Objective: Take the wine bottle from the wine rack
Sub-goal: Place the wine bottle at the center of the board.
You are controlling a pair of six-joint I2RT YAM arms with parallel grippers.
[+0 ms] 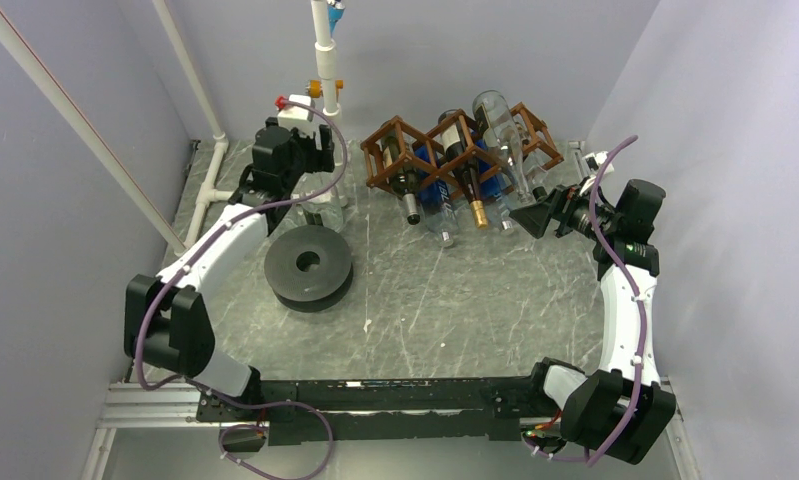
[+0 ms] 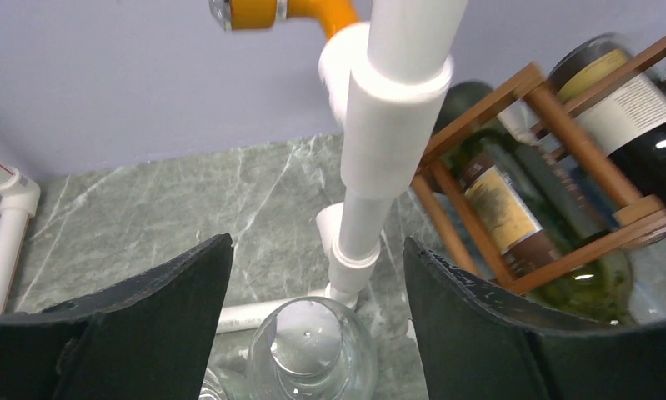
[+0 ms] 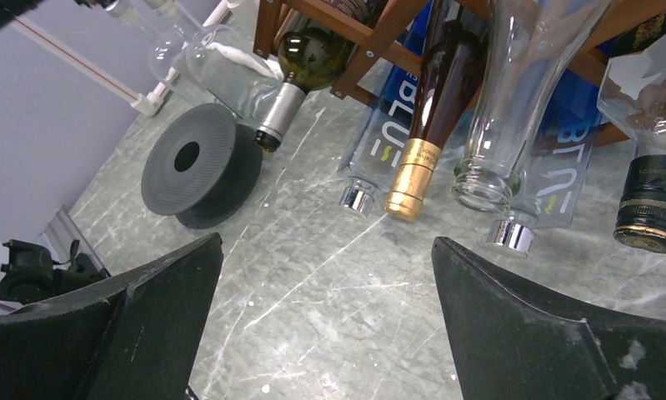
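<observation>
The brown wooden wine rack (image 1: 445,148) stands at the back of the table with several bottles in its cells, necks pointing toward me. In the right wrist view I see a green bottle (image 3: 302,67), a dark bottle with gold foil (image 3: 433,117), a clear empty bottle (image 3: 506,108), blue-labelled clear bottles (image 3: 381,142) and a black-capped bottle (image 3: 650,200). My right gripper (image 1: 528,218) (image 3: 325,242) is open and empty, just in front of the necks. My left gripper (image 1: 323,200) (image 2: 317,250) is open around a clear glass bottle (image 2: 312,350), apart from it, left of the rack (image 2: 529,83).
A black disc with a centre hole (image 1: 309,266) (image 3: 197,162) lies left of centre. A white PVC pipe stand (image 1: 325,60) (image 2: 392,125) with an orange fitting (image 2: 262,12) rises behind the left gripper. Walls close in on both sides.
</observation>
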